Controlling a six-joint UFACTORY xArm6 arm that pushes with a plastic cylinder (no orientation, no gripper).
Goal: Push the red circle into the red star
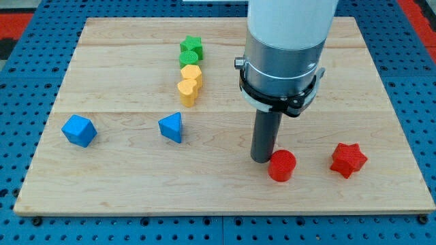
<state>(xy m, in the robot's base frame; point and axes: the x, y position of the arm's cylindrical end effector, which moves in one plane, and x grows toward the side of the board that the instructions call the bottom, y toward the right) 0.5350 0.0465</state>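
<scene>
The red circle (281, 165) lies on the wooden board near the view's bottom, right of centre. The red star (348, 160) lies to its right, about a block's width apart from it. My tip (262, 159) stands on the board just left of the red circle, touching or nearly touching its upper left side. The rod rises from there into the large grey arm body above.
A green star (192, 45) and a green block (190, 57) sit at the top centre, with two yellow blocks (189, 86) just below them. A blue triangle (172, 127) and a blue block (79, 131) lie at the left. The board's edge (218, 212) runs along the bottom.
</scene>
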